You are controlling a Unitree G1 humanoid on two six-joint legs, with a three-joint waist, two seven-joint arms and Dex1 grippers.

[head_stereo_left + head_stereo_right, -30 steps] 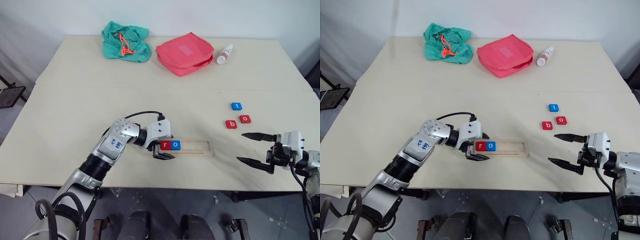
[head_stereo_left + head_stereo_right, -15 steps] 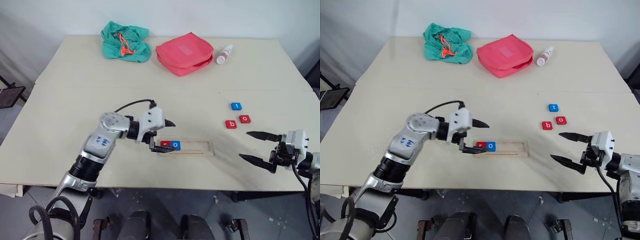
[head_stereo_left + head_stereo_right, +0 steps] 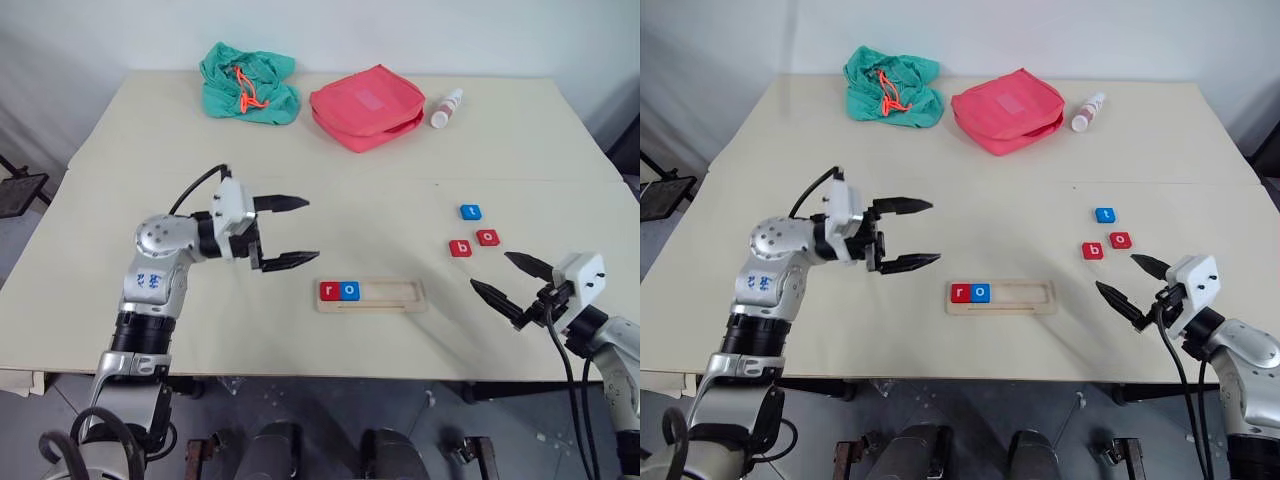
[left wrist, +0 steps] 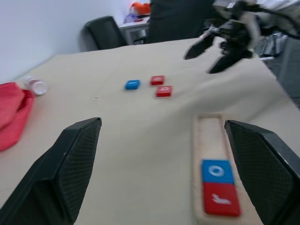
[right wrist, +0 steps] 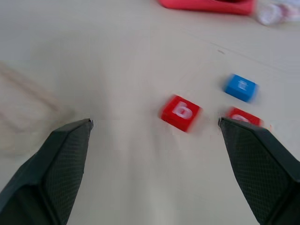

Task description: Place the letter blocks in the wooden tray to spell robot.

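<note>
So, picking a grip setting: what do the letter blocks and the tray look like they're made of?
The letter blocks: probably painted wood or plastic; flat, evenly red or blue, white printed letters, and the look can't settle which. The wooden tray: pale unfinished-looking wood, matte, with a shallow groove.

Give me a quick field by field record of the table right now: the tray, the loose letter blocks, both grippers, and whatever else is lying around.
wooden tray: holds red r block and blue o block at its left end
loose blocks: red b block, red o block, blue t block, on the table
left gripper: open, empty, above the table
right gripper: open, empty, near the loose blocks
far side: green cloth, red pouch, small bottle
</note>
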